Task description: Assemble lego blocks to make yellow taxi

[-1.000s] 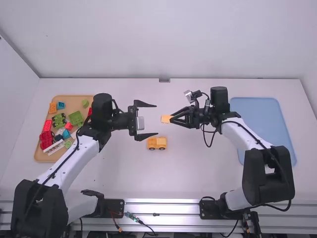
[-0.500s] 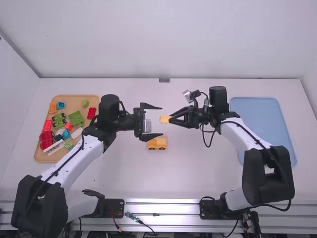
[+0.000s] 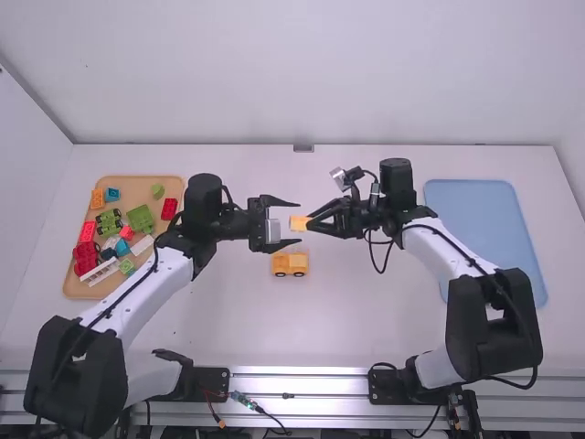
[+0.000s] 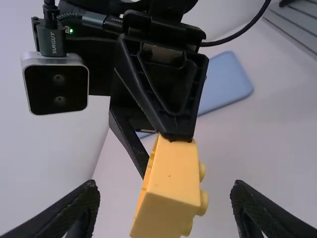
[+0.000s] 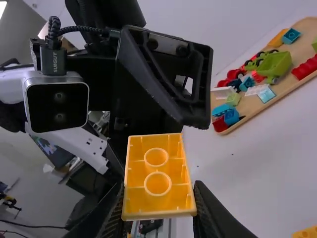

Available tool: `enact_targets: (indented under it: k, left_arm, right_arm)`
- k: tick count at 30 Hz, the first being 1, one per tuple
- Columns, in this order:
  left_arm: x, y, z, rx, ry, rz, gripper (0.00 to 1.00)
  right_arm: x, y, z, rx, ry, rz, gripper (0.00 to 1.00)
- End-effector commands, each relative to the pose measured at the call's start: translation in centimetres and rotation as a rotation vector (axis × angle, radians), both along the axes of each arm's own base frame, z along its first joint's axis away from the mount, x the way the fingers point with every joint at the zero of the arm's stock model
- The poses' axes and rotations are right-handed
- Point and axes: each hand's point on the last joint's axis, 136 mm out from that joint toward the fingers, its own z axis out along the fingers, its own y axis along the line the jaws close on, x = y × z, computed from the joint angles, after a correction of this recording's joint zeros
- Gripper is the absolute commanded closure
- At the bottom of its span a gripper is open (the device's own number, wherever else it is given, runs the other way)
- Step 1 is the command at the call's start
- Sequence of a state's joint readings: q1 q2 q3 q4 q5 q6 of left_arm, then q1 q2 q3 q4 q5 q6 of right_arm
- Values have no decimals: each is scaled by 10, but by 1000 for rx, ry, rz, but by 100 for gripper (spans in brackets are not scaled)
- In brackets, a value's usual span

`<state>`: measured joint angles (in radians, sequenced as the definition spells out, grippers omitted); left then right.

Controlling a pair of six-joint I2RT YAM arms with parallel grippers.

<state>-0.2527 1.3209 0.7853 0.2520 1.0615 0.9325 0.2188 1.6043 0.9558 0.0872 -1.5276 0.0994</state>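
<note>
Is carrying, as a white table (image 3: 361, 311), a light wooden tray (image 3: 142, 187) at left, a blue tray (image 3: 475, 206) at right, a yellow toy-block car (image 3: 291, 264) between.

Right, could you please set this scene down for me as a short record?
Right hand: shut on a yellow block, held above the table; hand
Left hand: open, its fingers on either side of that block; hand
Taxi: not complete; yellow wheeled piece on the table, apart from the block
Wooden tray: mixed coloured blocks, on the left
Blue tray: on the right
</note>
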Motion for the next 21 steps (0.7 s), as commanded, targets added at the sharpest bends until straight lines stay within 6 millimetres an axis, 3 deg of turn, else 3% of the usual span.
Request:
enact_targets:
  k: [1, 12, 21]
  left_arm:
    - [-2, 0, -3, -3, 16, -9, 34]
    - [-2, -1, -2, -6, 11, -12, 46]
    - [-5, -2, 1, -17, 0, -34, 48]
  right_arm:
    - [2, 0, 9, 17, -20, 13, 80]
    - [3, 0, 8, 12, -20, 7, 80]
    - [3, 0, 8, 12, -20, 7, 80]
